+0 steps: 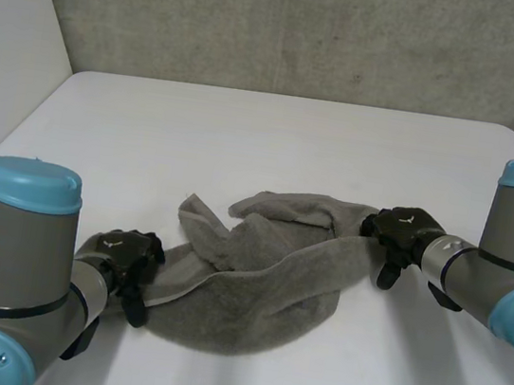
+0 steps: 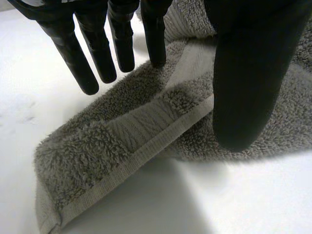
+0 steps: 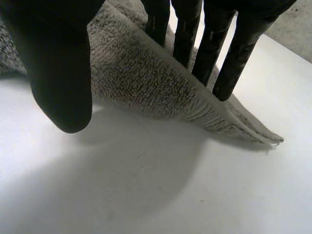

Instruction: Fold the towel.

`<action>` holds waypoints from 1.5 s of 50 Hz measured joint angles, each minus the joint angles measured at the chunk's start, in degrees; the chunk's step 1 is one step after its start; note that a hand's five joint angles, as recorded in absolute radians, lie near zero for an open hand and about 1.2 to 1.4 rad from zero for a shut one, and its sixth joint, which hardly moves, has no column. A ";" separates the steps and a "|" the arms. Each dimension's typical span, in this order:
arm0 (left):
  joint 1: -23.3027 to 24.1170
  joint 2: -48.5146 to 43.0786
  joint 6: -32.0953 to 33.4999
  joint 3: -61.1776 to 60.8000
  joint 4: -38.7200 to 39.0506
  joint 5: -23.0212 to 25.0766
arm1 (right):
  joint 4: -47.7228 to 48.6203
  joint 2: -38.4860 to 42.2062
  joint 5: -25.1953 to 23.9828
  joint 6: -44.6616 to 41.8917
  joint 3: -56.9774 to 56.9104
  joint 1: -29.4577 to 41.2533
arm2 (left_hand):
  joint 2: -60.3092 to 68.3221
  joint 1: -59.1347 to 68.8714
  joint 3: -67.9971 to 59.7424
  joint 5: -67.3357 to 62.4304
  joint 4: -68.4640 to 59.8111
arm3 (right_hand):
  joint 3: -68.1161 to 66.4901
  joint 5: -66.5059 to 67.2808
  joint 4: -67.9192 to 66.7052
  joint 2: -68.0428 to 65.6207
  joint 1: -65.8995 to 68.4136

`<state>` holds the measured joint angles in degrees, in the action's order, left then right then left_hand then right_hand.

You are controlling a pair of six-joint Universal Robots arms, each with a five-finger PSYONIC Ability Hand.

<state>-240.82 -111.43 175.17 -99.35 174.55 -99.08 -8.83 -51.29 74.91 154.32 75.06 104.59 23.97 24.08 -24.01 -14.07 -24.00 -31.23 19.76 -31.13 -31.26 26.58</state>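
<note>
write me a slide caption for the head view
The left hand and right hand each pinch an end of a crumpled grey towel sagging onto the white table between them.

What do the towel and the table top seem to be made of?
Towel: grey terry cloth, probably cotton, matte; its looped pile and a flat woven band by the hem show this. Table: white, smooth, with a faint sheen, perhaps laminate or painted board; the look leaves it open.

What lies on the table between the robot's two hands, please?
The crumpled grey towel spans from the left hand to the right hand, seen in the head view.
</note>
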 measured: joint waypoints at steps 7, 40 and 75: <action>0.00 -0.80 0.15 0.19 0.72 -0.06 | 2.62 1.18 0.27 -0.08 -0.29 0.06 | 22.40 23.03 -22.29 -22.33 -22.35 | -31.23 31.01 -31.37 -32.18 27.33; -3.78 -10.73 26.15 57.52 26.67 0.10 | 44.77 -7.43 10.67 -3.04 -21.85 2.29 | 45.69 42.86 -45.54 -44.85 -45.71 | -36.67 36.04 -37.20 -36.11 29.17; -4.75 -10.97 25.00 6.82 23.80 0.65 | 7.18 -4.24 -1.54 -7.67 8.54 -2.39 | 35.10 33.86 -35.15 -35.14 -35.47 | -36.67 36.37 -37.21 -36.40 29.17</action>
<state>-245.57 -122.39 200.17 -92.52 198.35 -98.43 -1.65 -55.53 73.37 146.65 83.61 102.20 59.08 57.94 -59.16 -49.21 -59.47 -67.90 56.13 -68.34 -67.65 55.75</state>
